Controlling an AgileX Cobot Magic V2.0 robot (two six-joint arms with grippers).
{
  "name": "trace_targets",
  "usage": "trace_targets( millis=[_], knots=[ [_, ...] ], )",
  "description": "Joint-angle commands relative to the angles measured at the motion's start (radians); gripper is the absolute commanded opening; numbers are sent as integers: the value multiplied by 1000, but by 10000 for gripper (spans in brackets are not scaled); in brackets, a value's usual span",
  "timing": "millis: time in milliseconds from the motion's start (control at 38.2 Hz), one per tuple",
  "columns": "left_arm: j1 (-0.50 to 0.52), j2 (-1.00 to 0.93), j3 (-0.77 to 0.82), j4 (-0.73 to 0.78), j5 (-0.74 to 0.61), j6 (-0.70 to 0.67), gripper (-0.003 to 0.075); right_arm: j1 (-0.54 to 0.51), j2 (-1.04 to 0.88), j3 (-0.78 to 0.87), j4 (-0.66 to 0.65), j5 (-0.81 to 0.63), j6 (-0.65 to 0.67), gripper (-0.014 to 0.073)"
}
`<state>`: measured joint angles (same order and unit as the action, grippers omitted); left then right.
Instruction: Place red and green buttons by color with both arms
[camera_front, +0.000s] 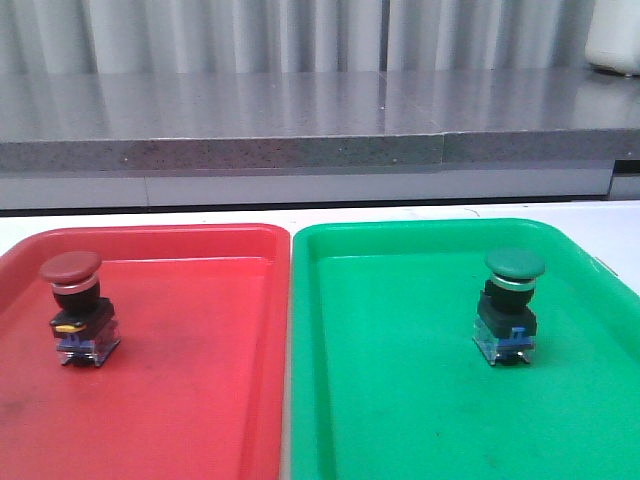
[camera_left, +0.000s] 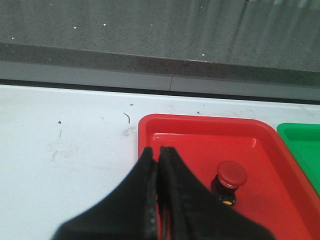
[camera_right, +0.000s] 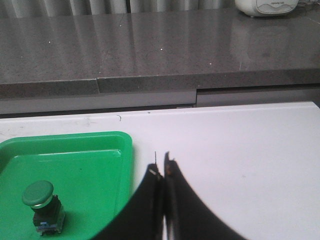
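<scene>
The red button (camera_front: 76, 305) stands upright in the red tray (camera_front: 180, 400), near its left side. The green button (camera_front: 510, 300) stands upright in the green tray (camera_front: 400, 400), toward its right. No arm shows in the front view. In the left wrist view my left gripper (camera_left: 156, 152) is shut and empty, over the red tray's (camera_left: 260, 200) near-left edge, apart from the red button (camera_left: 230, 181). In the right wrist view my right gripper (camera_right: 162, 167) is shut and empty over the white table, beside the green tray (camera_right: 80, 165) holding the green button (camera_right: 42, 206).
The two trays sit side by side on a white table (camera_left: 65, 150). A grey stone ledge (camera_front: 300, 120) runs along the back. A white appliance (camera_right: 267, 6) stands on the ledge at the far right.
</scene>
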<state>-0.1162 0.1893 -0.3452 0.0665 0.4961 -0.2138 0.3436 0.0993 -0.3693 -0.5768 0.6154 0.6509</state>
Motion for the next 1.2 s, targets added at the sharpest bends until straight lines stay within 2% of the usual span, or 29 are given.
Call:
trace_targets(
  millis=[0,393,602,733,891,1048,1179],
  knots=[
    [0,8,-26,-5,-80,-10,-20,-5,11,-24,-44,-73,2,-121],
    [0,-8,-3,13,-109,-8,-20,-5,11,-24,-44,-73,2,-121],
    [66,-130,88,-41,-121,21,-20,-4,11,-24,-44,-73,2,-121],
    [110,-205,181,-95,-193,78,-20,-4,11,-24,-44,-73,2,-121],
    [121,-212,283,-104,-268,78,-20,-4,11,-23,-44,-73,2,-121],
    [121,-212,372,-104,-432,77,-20,-2,11,-22,-44,-73,2,-121],
    [121,-212,372,-106,-474,77,-20,-2,11,-22,-44,-73,2,-121]
  ],
)
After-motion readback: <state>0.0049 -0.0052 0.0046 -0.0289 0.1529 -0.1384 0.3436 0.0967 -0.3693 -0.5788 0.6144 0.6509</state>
